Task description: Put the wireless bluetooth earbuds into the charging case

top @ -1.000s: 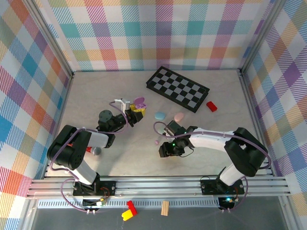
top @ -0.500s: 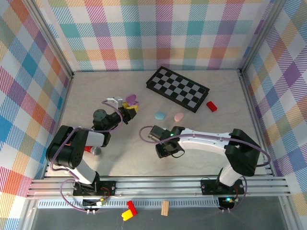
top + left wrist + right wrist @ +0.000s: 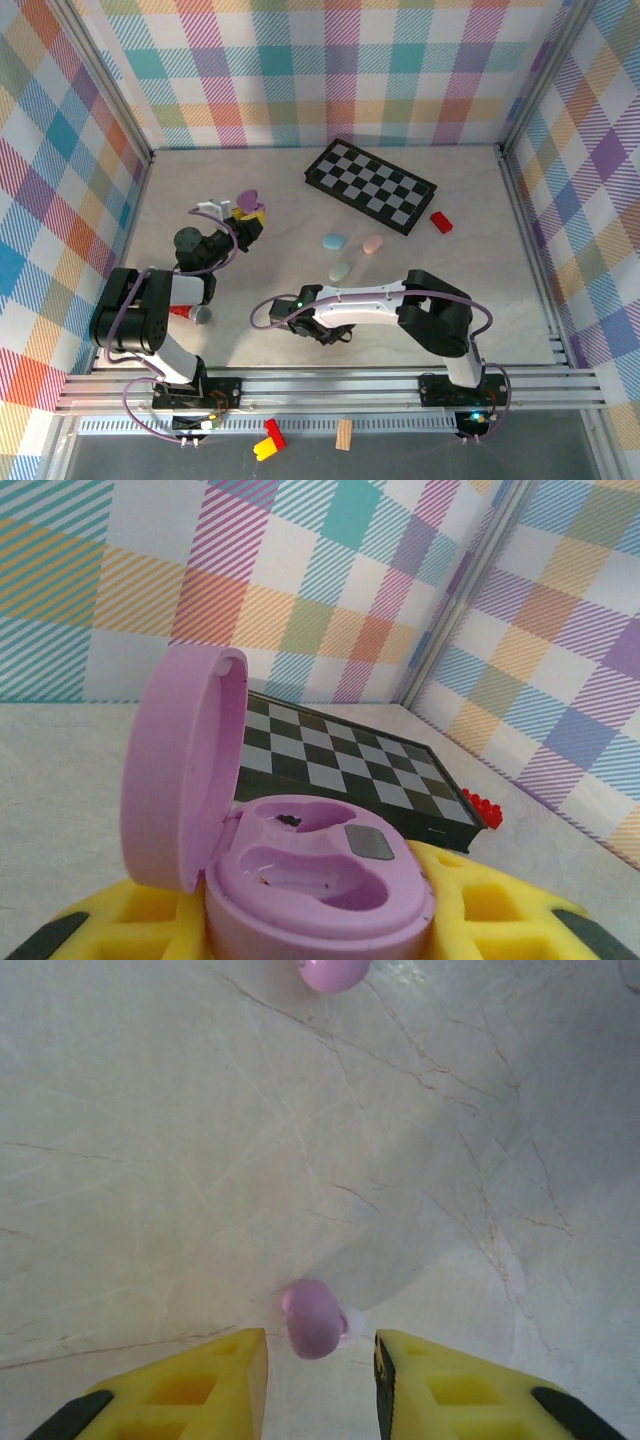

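Robot lab test cell: left arm [image 3: 132, 322] and right arm [image 3: 362, 298] bolted to a metal rail [image 3: 330, 385] at the surface [image 3: 480, 290] edge. Plaid backdrop walls [image 3: 330, 70] on metal frame posts [image 3: 118, 95]. Random props: chessboard [image 3: 370, 185], red block [image 3: 441, 222].

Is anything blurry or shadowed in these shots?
Right wrist: the purple earbud looks slightly soft, with a faint shadow on the table around it. Left wrist: the open purple case is sharp and slightly glossy. Top external: even light, no harsh glare.
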